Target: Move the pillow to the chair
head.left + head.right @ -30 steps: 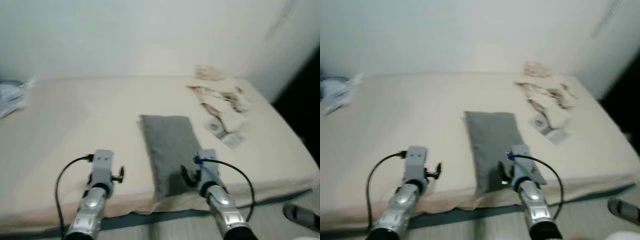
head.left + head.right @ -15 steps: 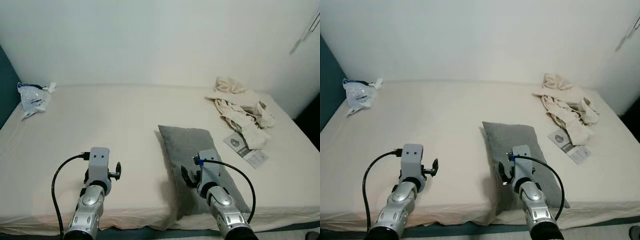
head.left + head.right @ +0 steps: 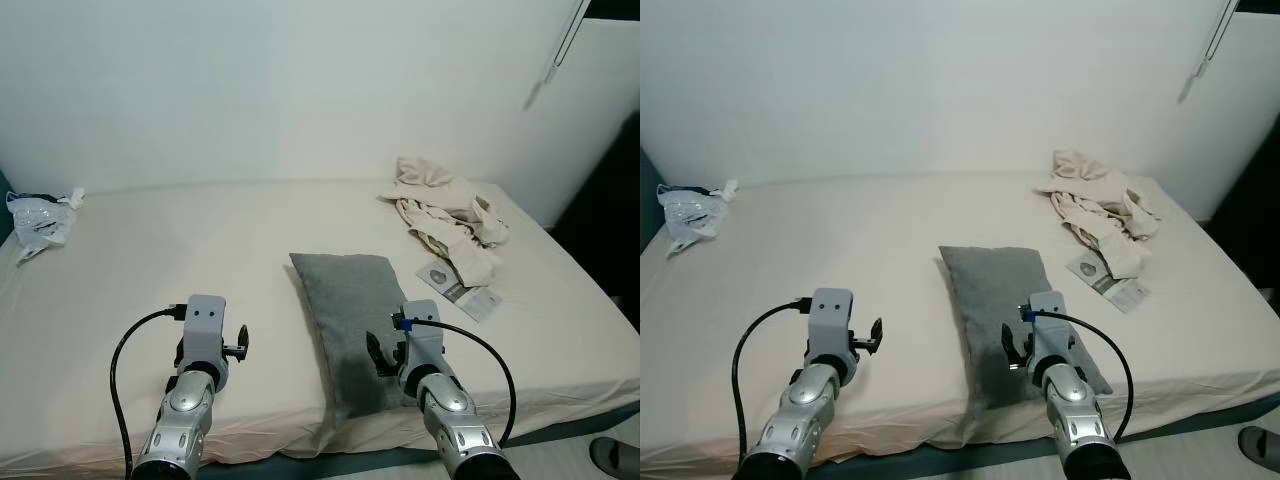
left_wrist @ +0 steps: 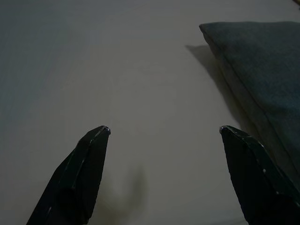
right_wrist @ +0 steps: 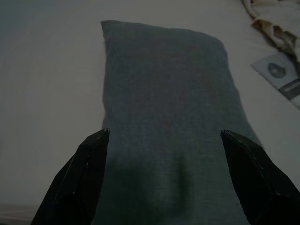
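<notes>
Bed [image 3: 150,260]: wide, covered in a cream sheet, pushed against a white wall; near edge runs below both arms.
Pillow [image 3: 345,310]: grey, oblong, flat on the sheet right of the bed's middle, long side running away from the robot, near end close to the bed's front edge.
Clothes [image 3: 445,215]: crumpled cream heap toward the far right corner of the bed, well apart from the pillow.
Leaflet [image 3: 455,288]: pale printed sheet with a round emblem, flat on the sheet just below the clothes heap, between heap and pillow, near the pillow's right side but not touching.
Plastic bag [image 3: 38,218]: clear and crumpled, at the far left edge of the bed by the wall; something pale and bluish inside, contents too small to tell.
Left pincer [image 4: 164,136]: spread wide, hovering over bare sheet to the left of the pillow, pillow's corner off to one side of its far finger; gripping nothing.
Right pincer [image 5: 164,138]: spread wide, hovering over the pillow's near end, fingers [image 5: 86,178] spanning less than the pillow's width; contact with the fabric impossible to tell.
Slipper [image 3: 1260,445]: dark, on the floor past the bed's right front corner.
</notes>
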You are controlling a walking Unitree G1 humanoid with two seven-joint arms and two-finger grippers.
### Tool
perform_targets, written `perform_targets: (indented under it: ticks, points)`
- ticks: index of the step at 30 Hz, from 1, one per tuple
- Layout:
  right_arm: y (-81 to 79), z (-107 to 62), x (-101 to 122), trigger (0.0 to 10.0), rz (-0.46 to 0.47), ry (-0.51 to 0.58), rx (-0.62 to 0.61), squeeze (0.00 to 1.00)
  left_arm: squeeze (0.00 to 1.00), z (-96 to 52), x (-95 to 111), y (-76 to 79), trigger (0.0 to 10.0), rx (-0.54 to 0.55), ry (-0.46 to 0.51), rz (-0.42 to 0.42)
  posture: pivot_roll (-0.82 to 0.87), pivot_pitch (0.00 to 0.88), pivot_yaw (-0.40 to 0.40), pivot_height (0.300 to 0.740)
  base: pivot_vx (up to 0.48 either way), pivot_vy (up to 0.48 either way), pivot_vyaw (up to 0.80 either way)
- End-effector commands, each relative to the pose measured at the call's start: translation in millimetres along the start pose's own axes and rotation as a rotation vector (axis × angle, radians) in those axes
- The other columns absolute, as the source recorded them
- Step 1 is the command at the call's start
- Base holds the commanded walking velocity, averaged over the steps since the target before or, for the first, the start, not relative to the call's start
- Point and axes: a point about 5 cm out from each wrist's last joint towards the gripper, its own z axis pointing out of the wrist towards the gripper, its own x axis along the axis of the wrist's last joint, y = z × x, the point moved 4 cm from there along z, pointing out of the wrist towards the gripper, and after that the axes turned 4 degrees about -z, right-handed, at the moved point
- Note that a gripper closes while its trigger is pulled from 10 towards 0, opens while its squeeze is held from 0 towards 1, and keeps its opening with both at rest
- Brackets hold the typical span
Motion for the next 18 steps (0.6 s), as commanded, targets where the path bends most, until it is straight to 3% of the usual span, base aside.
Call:
perform_targets:
  ticks: [1, 7, 14, 15, 18]
  points:
    - [-1.9, 0.3, -1, 10.0, 0.021, -0.002, 0.008, 0.0, 0.0, -1.0, -8, 2.1, 10.0, -0.011, -0.036, 0.014, -0.08, 0.082, -0.048, 0.74, 0.0, 0.0, 0.0]
    - [-7.8, 4.1, 3, 10.0, 0.059, 0.01, 0.014, 0.0, 0.0, -0.2, -7, -0.6, 10.0, -0.01, -0.033, 0.023, -0.07, 0.062, -0.041, 0.74, 0.0, 0.0, 0.0]
    - [-9.6, 8.4, 12, 10.0, 0.043, 0.031, 0.013, 0.0, 0.0, 2.8, -3, -2.3, 10.0, -0.009, -0.023, 0.024, -0.07, 0.055, -0.04, 0.74, 0.0, 0.0, 0.0]
    - [-8.9, 8.9, 14, 10.0, 0.041, 0.036, 0.012, 0.0, 0.0, 3.2, -2, -0.3, 10.0, -0.021, -0.022, 0.077, -0.07, 0.053, -0.041, 0.74, 0.0, -0.48, 0.0]
    - [-8.3, 9.0, 15, 10.0, 0.038, 0.038, 0.013, 0.0, 0.0, 3.0, -4, 1.9, 10.0, -0.025, -0.03, 0.098, -0.06, 0.054, -0.044, 0.74, 0.0, -0.48, 0.0]
